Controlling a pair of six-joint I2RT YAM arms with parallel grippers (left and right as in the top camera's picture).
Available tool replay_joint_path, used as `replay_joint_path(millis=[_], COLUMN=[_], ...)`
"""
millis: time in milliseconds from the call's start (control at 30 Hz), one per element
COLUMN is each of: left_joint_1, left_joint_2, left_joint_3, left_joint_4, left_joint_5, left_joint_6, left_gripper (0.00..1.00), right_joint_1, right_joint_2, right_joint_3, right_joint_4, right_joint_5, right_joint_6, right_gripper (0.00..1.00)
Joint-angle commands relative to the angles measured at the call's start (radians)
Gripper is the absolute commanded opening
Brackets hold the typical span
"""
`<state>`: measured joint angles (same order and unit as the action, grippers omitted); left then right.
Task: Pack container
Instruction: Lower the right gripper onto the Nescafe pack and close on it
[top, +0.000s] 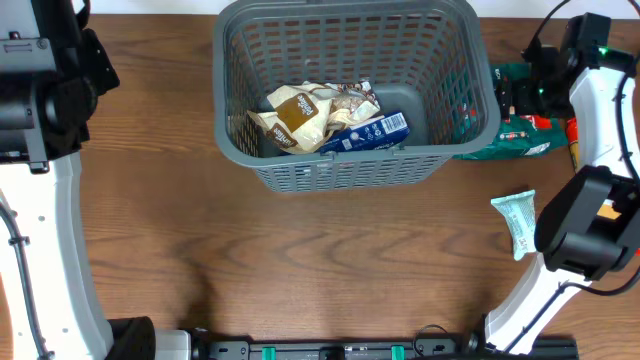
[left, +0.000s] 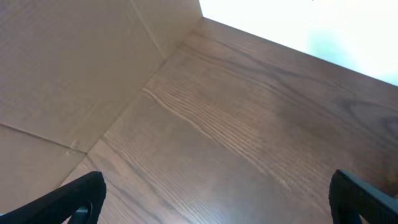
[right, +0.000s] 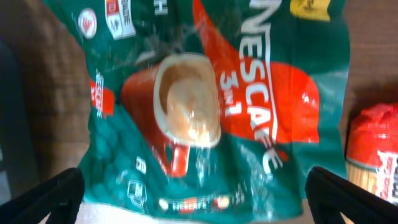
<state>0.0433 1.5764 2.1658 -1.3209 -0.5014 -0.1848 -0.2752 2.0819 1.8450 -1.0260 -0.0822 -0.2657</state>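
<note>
While wide open and empty, right end effector (right: 196, 193) just right of container (top: 340, 176)

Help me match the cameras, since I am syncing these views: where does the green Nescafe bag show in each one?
Overhead: the green Nescafe bag lies far right, against the container's right wall.
Left wrist: not in it; only the wooden table and a cardboard wall.
Right wrist: it fills most of the frame.
Shared landmark: the red-topped pack at the bag's side, also seen beside it in the overhead view.
</note>
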Motion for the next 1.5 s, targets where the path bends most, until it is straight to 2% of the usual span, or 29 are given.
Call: replay_joint_path(millis=[0, 700, 1233, 1467], left_joint_1=[0.004, 0.004, 0.004, 0.004], left_joint_2=[0.0, 0.0, 0.0, 0.0], left_joint_3=[-0.003, -0.003, -0.003, -0.003], left_joint_4=[-0.003, -0.003, -0.003, -0.003], left_joint_5=[-0.012, -0.012, -0.012, -0.012], left_joint_6=[-0.016, -0.016, -0.016, -0.016], left_gripper=[0.99, 0.99, 0.99, 0.99], right_joint_1=[0.002, 0.013, 0.031, 0.034], right_joint_2=[0.014, 0.098, 0.276, 0.292], right_joint_3=[0.015, 0.014, 0.014, 0.013], right_joint_4=[0.017, 0.069, 0.065, 0.062], right_joint_5=[-0.039, -0.057, -0.057, -0.057], right_joint_6=[-0.004, 0.0, 0.056, 0.056], right_gripper=[0.99, 0.99, 0.99, 0.99])
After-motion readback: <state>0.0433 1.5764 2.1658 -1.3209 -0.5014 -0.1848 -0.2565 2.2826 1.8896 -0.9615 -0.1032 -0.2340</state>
